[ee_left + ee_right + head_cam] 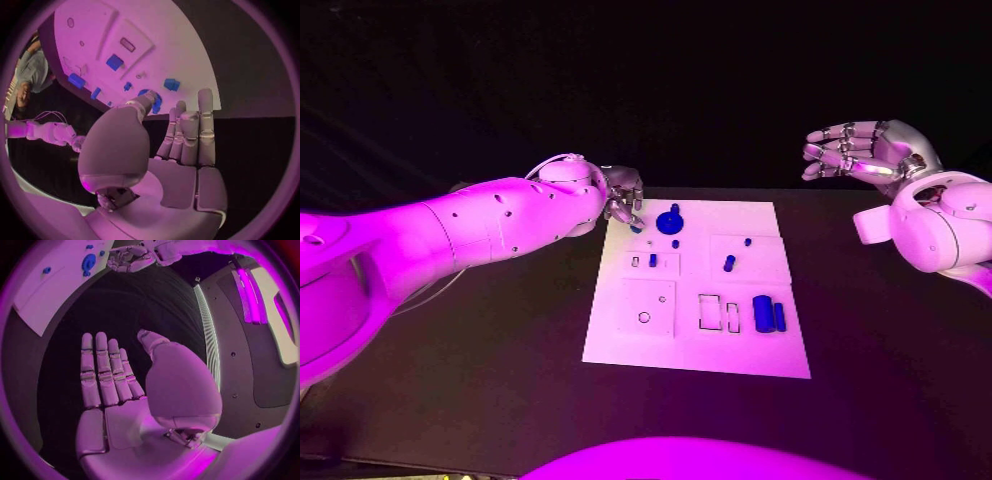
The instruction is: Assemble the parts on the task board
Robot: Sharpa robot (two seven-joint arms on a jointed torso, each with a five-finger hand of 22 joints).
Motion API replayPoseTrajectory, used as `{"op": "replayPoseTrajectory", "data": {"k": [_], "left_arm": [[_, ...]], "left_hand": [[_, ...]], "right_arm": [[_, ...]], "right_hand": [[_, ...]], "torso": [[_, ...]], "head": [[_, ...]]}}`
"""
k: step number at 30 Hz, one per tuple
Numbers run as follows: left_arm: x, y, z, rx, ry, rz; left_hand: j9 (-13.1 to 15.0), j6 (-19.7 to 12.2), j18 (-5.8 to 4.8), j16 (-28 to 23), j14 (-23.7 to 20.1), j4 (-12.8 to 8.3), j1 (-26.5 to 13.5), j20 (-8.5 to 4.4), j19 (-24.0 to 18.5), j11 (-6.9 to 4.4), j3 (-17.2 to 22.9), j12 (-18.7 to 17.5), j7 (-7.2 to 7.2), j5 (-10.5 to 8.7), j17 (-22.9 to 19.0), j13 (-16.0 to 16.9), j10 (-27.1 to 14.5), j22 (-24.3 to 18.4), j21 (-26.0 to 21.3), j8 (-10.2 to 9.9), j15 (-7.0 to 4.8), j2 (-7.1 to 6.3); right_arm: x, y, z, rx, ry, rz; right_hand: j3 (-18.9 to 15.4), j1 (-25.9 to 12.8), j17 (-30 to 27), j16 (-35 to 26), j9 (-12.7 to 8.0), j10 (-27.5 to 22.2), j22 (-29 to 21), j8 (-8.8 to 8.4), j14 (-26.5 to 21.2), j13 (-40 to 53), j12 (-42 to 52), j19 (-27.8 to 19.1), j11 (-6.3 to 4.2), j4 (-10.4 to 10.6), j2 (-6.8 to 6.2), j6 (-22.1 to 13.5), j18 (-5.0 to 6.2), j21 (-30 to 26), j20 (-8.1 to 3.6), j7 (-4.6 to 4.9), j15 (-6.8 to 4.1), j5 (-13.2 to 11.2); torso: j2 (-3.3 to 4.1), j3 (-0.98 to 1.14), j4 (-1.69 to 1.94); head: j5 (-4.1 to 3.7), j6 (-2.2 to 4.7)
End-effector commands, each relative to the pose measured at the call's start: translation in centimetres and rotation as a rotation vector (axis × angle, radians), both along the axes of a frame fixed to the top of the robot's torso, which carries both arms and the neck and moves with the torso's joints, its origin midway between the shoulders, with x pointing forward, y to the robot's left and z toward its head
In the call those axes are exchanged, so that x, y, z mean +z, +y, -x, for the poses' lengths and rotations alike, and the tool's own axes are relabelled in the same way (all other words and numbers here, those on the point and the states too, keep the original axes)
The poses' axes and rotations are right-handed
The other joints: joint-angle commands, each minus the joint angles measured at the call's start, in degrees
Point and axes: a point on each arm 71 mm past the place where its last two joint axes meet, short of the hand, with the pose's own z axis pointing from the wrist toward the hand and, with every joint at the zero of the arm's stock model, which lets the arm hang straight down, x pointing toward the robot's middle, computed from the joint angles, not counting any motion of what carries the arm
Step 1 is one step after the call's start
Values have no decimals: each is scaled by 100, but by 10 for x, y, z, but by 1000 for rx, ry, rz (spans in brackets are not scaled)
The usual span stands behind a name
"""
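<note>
The white task board (689,345) lies in the middle of the black table. Several blue parts sit on it: a round knob-like part (671,221) near its far left corner, small pieces (728,263) in the middle, and a longer block (763,313) at the right. My left hand (623,195) hovers at the far left corner, fingers partly bent and part open, holding nothing. Its thumb (142,105) is just left of the round part (154,104). My right hand (870,150) is raised beyond the board's far right, empty, its fingers (103,370) spread.
The board has raised panels with slots and holes (711,311). Bare black table (473,360) surrounds the board on all sides. In the right wrist view the left hand (131,257) shows by the board (50,290).
</note>
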Motion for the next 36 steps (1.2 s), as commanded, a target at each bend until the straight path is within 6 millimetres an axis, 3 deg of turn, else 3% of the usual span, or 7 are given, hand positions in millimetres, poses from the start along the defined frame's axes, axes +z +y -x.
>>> {"op": "replayPoseTrajectory", "data": {"k": [1,7,10,12,28,36], "left_arm": [[-2,-2,-1,9,-7,-15],[-9,-2,-1,29,11,-40],[-12,-1,0,36,27,-50],[-14,-1,0,40,35,-55],[-24,-4,0,57,45,-40],[-26,-2,-1,72,48,-33]], "left_hand": [[-9,26,-54,132,121,34,50,-18,159,2,-174,139,10,75,107,-30,99,144,150,175,-1,11],[-3,55,-93,259,240,273,133,-42,299,-40,-435,356,-29,73,301,11,149,331,336,418,-39,44],[12,141,-131,379,352,514,151,-72,426,-96,-728,595,-89,71,500,74,250,537,536,662,-87,87],[8,191,-155,461,427,541,138,-88,506,-122,-877,702,-116,71,631,101,301,670,667,767,-108,139],[-19,200,-171,534,490,546,96,-104,550,-140,-1051,784,-133,74,751,114,305,762,760,854,-125,249],[-59,177,-171,552,498,535,191,-106,541,-139,-1048,793,-127,86,775,100,278,771,768,867,-125,376]], "right_arm": [[0,1,0,6,-2,3],[0,2,0,7,-3,4],[0,2,0,7,-3,4],[0,2,0,7,-3,5],[-1,3,0,10,-1,4],[-1,3,0,11,-1,4]], "right_hand": [[103,154,-45,-98,-33,66,-39,-103,85,-38,-89,89,-20,-41,69,60,157,-29,-17,190,-30,133],[103,154,-45,-98,-33,66,-39,-103,85,-38,-89,89,-20,-41,69,60,157,-29,-17,190,-30,133],[103,154,-45,-98,-33,66,-39,-103,85,-38,-89,89,-20,-41,69,60,157,-29,-17,190,-30,133],[104,151,-47,-101,-34,69,-44,-104,85,-43,-90,90,-20,-40,68,62,156,-30,-16,191,-30,133],[105,141,-50,-106,-36,75,-54,-105,88,-53,-92,91,-19,-36,68,67,156,-29,-16,192,-29,133],[106,134,-52,-109,-37,80,-62,-106,91,-60,-93,93,-18,-32,70,71,156,-29,-16,193,-29,133]], "torso": [[-6,-2,10],[-1,-2,8],[-4,-6,11],[-8,-4,20],[-6,0,11],[-10,4,20]], "head": [[-2,0],[-8,0],[-11,-9],[-24,-16],[-42,-15],[-53,-19]]}}
